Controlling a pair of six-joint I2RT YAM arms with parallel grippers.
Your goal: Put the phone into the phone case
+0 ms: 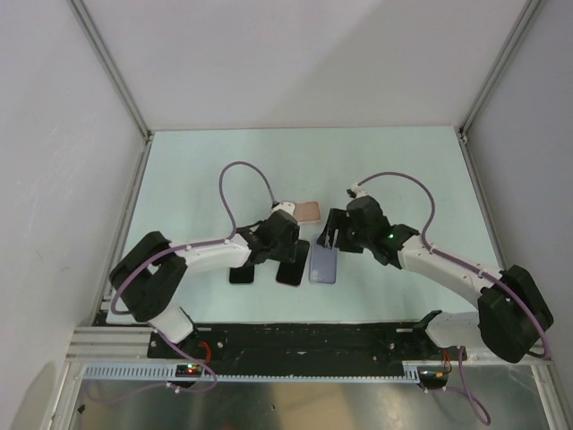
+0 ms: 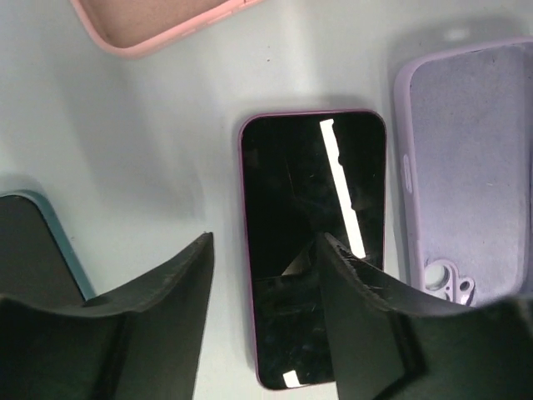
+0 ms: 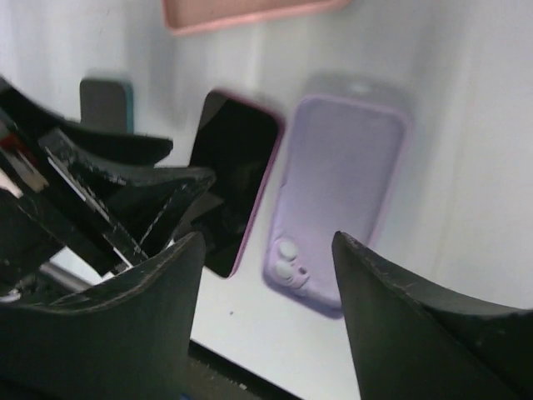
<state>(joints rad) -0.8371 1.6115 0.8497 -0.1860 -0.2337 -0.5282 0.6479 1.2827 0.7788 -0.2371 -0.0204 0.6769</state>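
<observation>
Left wrist view shows the phone [image 2: 312, 208] lying flat and screen up on the table [image 2: 166, 150], just beside the lilac phone case [image 2: 475, 167], which lies open side up. The left gripper [image 2: 266, 246] hangs over the phone's near end, spread and empty, with one finger above the glass. It should probably shift toward the case so both long edges sit between the fingers before closing. The right gripper [image 3: 268, 242] hovers wide and empty above the case, placed to steady it. A pink case [image 2: 150, 21] lies near.
</observation>
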